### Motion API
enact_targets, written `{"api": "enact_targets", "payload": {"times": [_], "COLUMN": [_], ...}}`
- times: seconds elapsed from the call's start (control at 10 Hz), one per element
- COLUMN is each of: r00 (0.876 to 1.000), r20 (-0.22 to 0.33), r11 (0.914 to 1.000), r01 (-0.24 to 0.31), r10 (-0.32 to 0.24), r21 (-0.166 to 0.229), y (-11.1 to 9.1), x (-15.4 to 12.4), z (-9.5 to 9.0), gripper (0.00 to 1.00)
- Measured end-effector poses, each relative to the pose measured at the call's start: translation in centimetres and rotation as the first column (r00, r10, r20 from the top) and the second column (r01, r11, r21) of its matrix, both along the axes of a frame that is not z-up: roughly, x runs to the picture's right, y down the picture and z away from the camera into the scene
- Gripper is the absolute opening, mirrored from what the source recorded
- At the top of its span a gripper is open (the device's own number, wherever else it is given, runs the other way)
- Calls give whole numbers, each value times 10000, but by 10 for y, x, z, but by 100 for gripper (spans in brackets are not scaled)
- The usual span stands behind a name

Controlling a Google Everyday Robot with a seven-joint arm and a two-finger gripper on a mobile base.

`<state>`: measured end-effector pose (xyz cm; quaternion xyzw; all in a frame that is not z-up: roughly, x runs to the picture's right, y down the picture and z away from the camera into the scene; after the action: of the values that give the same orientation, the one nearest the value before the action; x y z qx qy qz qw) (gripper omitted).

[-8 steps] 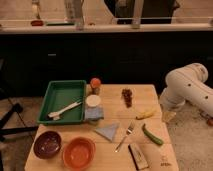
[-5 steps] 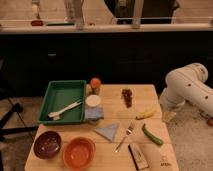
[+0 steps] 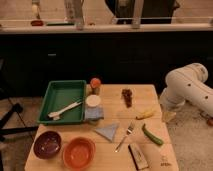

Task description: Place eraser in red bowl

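Note:
The eraser (image 3: 138, 155), a pale tan block with a dark strip along one side, lies near the table's front right edge. The red bowl (image 3: 79, 152), bright orange-red, stands at the front left, next to a dark maroon bowl (image 3: 47, 144). The white arm (image 3: 187, 90) hangs to the right of the table. Its gripper (image 3: 168, 116) is raised well above table height beside the table's right edge, well behind and to the right of the eraser and holding nothing that I can see.
A green tray (image 3: 60, 100) with a white utensil (image 3: 65, 109) sits at the left. An orange-lidded jar (image 3: 95, 85), white cup (image 3: 93, 101), blue-grey cloth (image 3: 107, 131), fork (image 3: 125, 136), green pepper (image 3: 151, 135), banana (image 3: 145, 114) and grapes (image 3: 127, 96) lie across the wooden table (image 3: 150, 97).

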<state>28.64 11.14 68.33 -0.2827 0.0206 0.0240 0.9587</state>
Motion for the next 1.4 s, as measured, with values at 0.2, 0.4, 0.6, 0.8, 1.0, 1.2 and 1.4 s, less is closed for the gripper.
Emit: {"api": "enact_targets", "payload": {"times": [0.2,0.4,0.6,0.8,1.0,1.2,1.4], "r00": [10000,10000,10000,10000,10000,10000,9976], "r20": [0,0,0,0,0,-4,-80], "r11": [10000,10000,10000,10000,10000,10000,9975], "r01": [1,1,1,1,1,-27,-693], "r10": [-1,-1,-1,-1,-1,27,694], "r21": [0,0,0,0,0,17,171], "y": [0,0,0,0,0,0,7], "x": [0,0,0,0,0,0,-4], "z": [0,0,0,0,0,0,-2], "gripper": [62,62,62,62,62,62,62]}}
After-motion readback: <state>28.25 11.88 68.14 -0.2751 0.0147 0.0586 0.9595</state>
